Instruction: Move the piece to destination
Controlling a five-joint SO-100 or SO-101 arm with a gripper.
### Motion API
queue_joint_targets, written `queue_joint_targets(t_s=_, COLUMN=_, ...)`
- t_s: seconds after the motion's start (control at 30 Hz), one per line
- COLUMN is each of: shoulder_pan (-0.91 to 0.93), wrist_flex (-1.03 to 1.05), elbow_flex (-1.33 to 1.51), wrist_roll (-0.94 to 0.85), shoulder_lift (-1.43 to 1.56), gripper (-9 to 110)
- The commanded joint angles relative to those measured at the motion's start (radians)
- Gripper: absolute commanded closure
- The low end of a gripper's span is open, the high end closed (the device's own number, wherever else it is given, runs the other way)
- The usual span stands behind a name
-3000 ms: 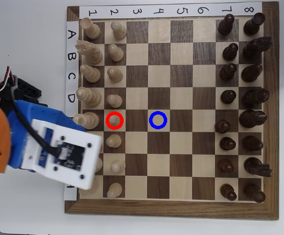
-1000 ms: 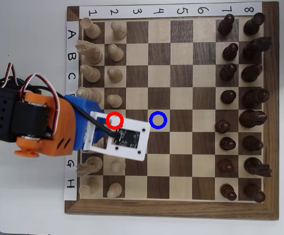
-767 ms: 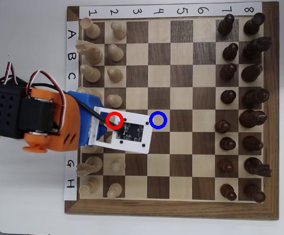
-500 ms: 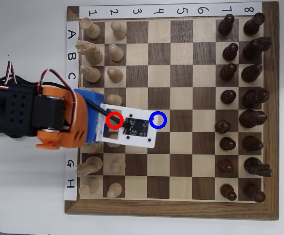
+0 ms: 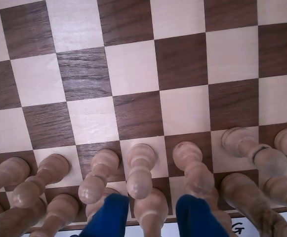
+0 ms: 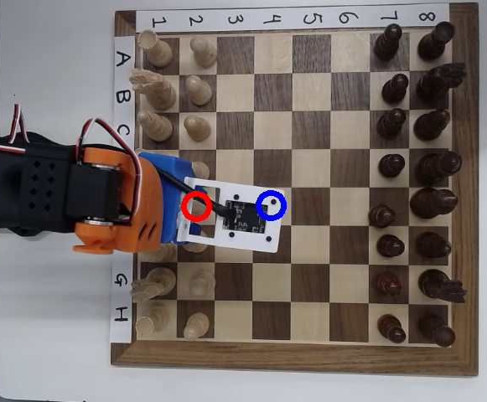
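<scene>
From above, the orange and black arm (image 6: 75,197) reaches in from the left over the chessboard (image 6: 293,356), and its white camera plate covers the squares under it, so the hand can only partly be seen there. The red ring (image 6: 196,206) sits on that plate over the second column, and the blue ring (image 6: 271,205) marks the destination two squares to its right, in the fourth column. The dark pieces (image 6: 391,126) stand far off on the right side. The wrist view shows what the overhead view hides: the two blue fingers of the hand (image 5: 152,217) are spread open at the bottom edge, holding nothing. The piece (image 5: 141,170), a pale pawn, stands between and just beyond them, in a row with other pale pawns (image 5: 100,175), and a second pale piece (image 5: 151,211) stands right between the fingers. The squares further out are bare. The white surface (image 6: 50,352) under the board shows only from above.
</scene>
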Motion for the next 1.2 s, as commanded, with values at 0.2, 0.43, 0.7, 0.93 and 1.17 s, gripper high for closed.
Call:
queue_joint_targets(t_s=0.2, shoulder_pan=0.003, wrist_flex=-0.077, elbow_flex=0.046, wrist_roll=-0.021, shoulder_lift=-0.034, gripper=86)
queue_joint_targets(t_s=0.43, shoulder_pan=-0.003, wrist_flex=-0.107, elbow_flex=0.064, wrist_roll=-0.009, shoulder_lift=-0.067, gripper=86)
queue_joint_targets(t_s=0.7, shoulder_pan=-0.011, wrist_flex=-0.127, elbow_flex=0.084, wrist_roll=-0.002, shoulder_lift=-0.084, gripper=87)
queue_joint_targets(t_s=0.93, shoulder_pan=-0.021, wrist_flex=-0.129, elbow_flex=0.087, wrist_roll=0.009, shoulder_lift=-0.101, gripper=88)
queue_joint_targets(t_s=1.17, shoulder_pan=-0.035, wrist_flex=-0.101, elbow_flex=0.067, wrist_roll=0.021, shoulder_lift=-0.106, gripper=88)
